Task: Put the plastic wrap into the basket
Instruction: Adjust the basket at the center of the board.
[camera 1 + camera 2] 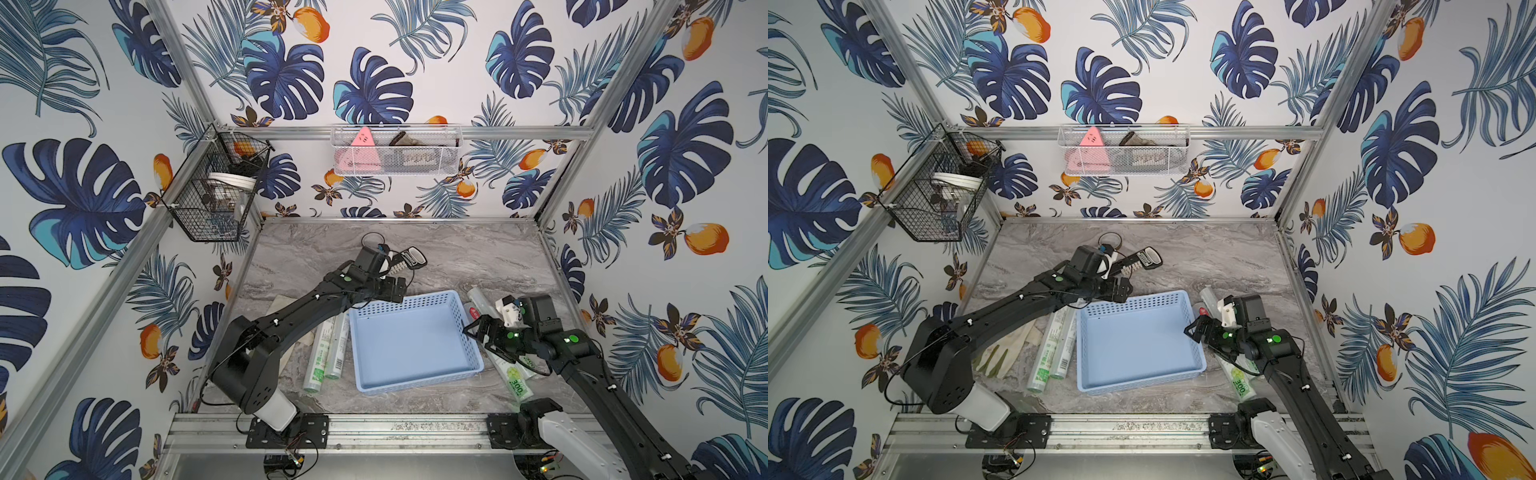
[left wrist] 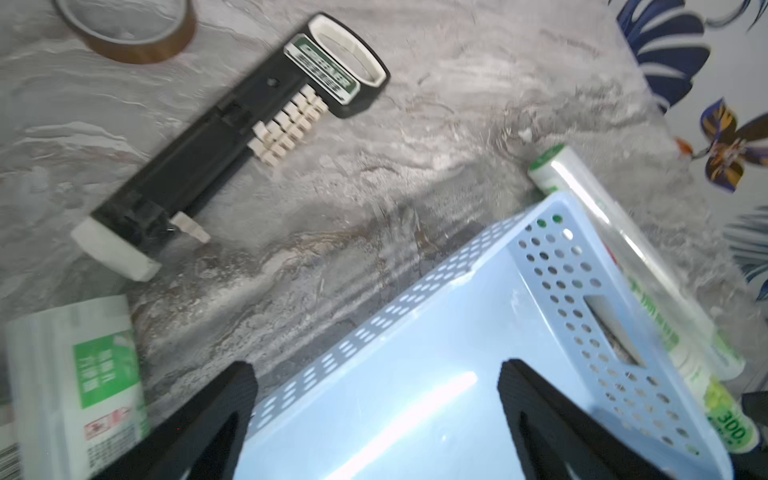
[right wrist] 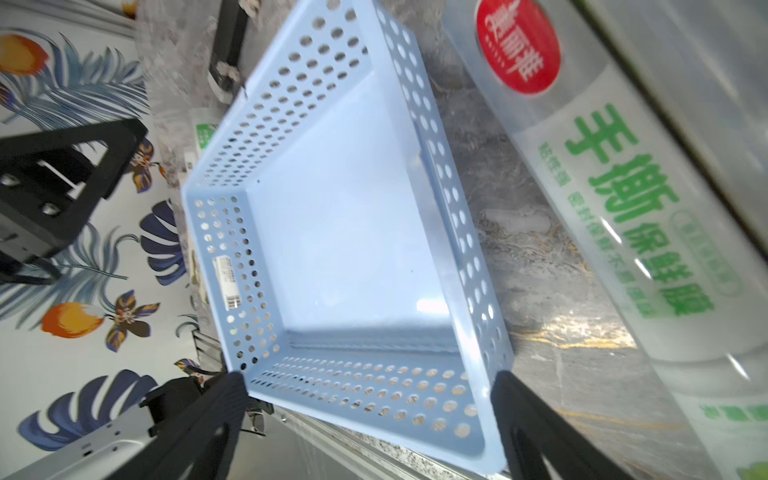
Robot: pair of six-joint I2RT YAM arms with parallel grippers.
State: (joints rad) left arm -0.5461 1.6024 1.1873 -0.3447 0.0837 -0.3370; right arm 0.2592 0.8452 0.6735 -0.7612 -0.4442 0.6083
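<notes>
Top views both show the basket [image 1: 415, 345] lying empty on the counter [image 1: 457, 257], near the middle and closer to the front edge. The plastic wrap [image 1: 328, 353] is all outside it. Two rolls lie side by side between the basket and the counter's left edge, close against the basket's left wall. Two more rolls [image 1: 517, 382] lie along its right side, partly hidden under the right arm.

The left claw [image 1: 394, 291] hangs over the basket's far left corner, jaws spread wide and holding nothing. In the left wrist view its fingers [image 2: 232, 399] stand well apart with the basket below them.

The right claw [image 1: 473, 330] hovers at the basket's right rim, also wide and empty. In the right wrist view its fingers [image 3: 216, 415] frame the basket's near wall, and a roll with a red logo [image 3: 602, 187] lies just beside the basket. Whether the fingertips touch the rim cannot be told.

Beyond the basket, toward the far edge, lie a black tool [image 2: 216, 137] with pale teeth and a tape ring [image 2: 137, 50]. A glove [image 1: 1000, 353] lies left of the left-hand rolls, partly under the left arm.
</notes>
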